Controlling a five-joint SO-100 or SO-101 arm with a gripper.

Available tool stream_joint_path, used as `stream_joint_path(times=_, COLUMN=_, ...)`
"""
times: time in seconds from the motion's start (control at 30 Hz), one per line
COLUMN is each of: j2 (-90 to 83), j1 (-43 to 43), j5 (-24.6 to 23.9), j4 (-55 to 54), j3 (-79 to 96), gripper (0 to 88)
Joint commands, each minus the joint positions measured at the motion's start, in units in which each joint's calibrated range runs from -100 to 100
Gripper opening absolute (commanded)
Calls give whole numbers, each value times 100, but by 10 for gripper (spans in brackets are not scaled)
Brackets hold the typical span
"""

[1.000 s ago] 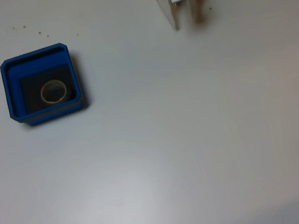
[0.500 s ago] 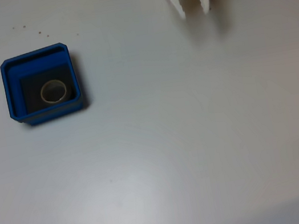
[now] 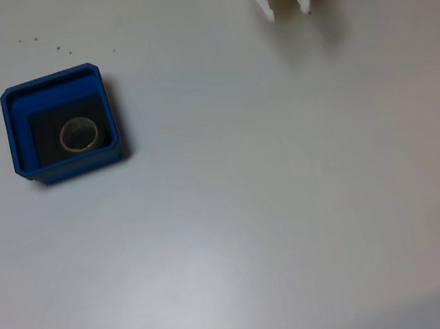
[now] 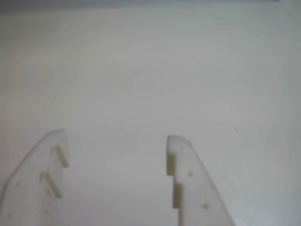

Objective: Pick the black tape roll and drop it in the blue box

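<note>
Broadly, the white surface (image 3: 278,205) takes up nearly all of the fixed view, bare except for a few dark specks far off to the hand's left as that view shows it. The blue box (image 3: 16,132) is the next biggest thing: it sits well apart from the hand, lower and far to the left in the fixed view, square to the frame, its low walls around a dark floor. The hand (image 3: 288,9) hangs at the top edge of the fixed view, its two white fingers spread apart with nothing between them; the wrist view confirms it, with both fingertips (image 4: 178,146) framing only bare surface. Smallest is the black tape roll (image 3: 78,135), lying flat inside the box on the dark floor, its pale core showing as a ring, far from the hand.

Judged from this, the drop looks done, so little can go wrong with the roll itself. The remaining risk is the hand: if it sweeps low back toward the box it could clip a wall and shove or tip it, spilling the roll.
</note>
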Motion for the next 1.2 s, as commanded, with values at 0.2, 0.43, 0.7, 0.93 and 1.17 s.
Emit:
stream_joint_path(times=0.2, j2=-407, j1=76, j5=15, j4=-421, j3=72, gripper=193)
stream_joint_path(times=0.43, j2=-391, j1=56, j5=7, j4=-421, j3=72, gripper=193)
stream_joint_path(times=0.7, j2=-391, j1=37, j5=7, j4=-421, j3=72, gripper=193)
stream_joint_path(times=0.93, j2=-391, j1=66, j5=24, j4=-421, j3=72, gripper=193)
stream_joint_path(times=1.17, j2=-382, j1=46, j5=33, j4=-413, j3=72, gripper=153)
